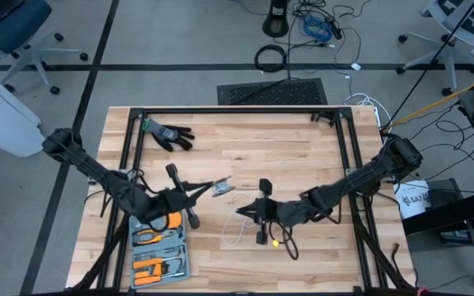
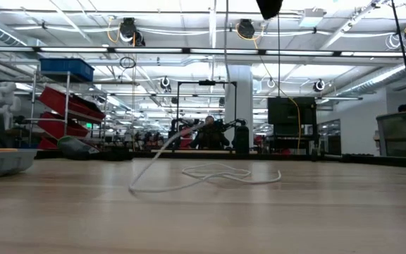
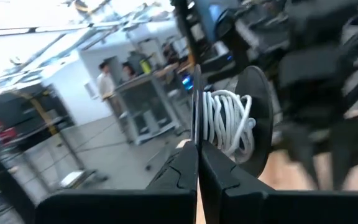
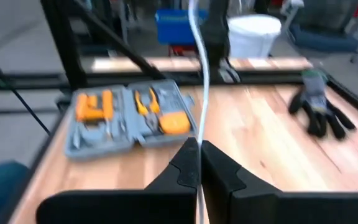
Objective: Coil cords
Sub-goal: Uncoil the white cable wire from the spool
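My left gripper (image 1: 211, 188) is held above the table's middle, shut on a small black spool (image 3: 229, 124) with white cord wound between its two discs. Just to its right, my right gripper (image 1: 239, 211) is shut on the thin white cord (image 4: 201, 93), which runs on straight ahead of its fingers. The rest of the cord lies in loose loops (image 2: 213, 173) on the wooden table (image 1: 303, 156), nearer the front edge, with one strand rising from them (image 2: 225, 77). My left gripper pinches the rim of one black disc (image 3: 196, 118) of the spool between its two fingers, edge-on. The fingers come about level from the table's left. The spool is lifted clear of the table, its wound cord (image 3: 225, 121) beside the fingertips. My right gripper pinches a single strand of the white cord (image 4: 199, 134) between its two fingers. The fingers come from the table's right, slanting slightly down. The cord leaves the fingertips in a straight line and passes back between the fingers toward the wrist.
An open grey tool case (image 1: 159, 251) with orange tools lies at the front left. A black glove (image 1: 169, 134) lies at the far left. A black frame (image 1: 237, 111) runs along the table's far edge and sides.
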